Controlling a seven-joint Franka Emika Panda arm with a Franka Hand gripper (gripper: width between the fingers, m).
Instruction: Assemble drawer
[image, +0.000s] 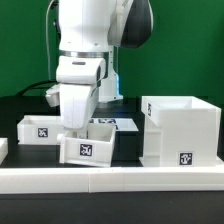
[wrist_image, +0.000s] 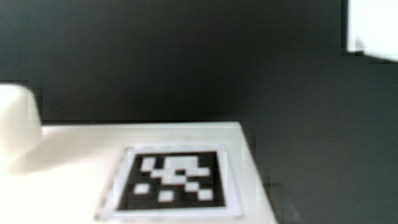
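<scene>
A small white drawer tray (image: 88, 148) with a square marker on its front sits tilted at the front middle of the table. My gripper (image: 80, 128) reaches down into it and is closed on its wall. The fingertips are hidden by the tray. In the wrist view the tray's white face and its blurred marker (wrist_image: 175, 180) fill the near part, very close to the camera. A second small tray (image: 40, 128) lies at the exterior view's left. The large cube-like hollow housing (image: 180, 130) stands at the exterior view's right, open side up.
The marker board (image: 118, 122) lies flat behind the held tray. A long low white border wall (image: 110, 180) runs along the front. The table is black (wrist_image: 196, 60). A white edge (wrist_image: 374, 25) shows at one corner of the wrist view.
</scene>
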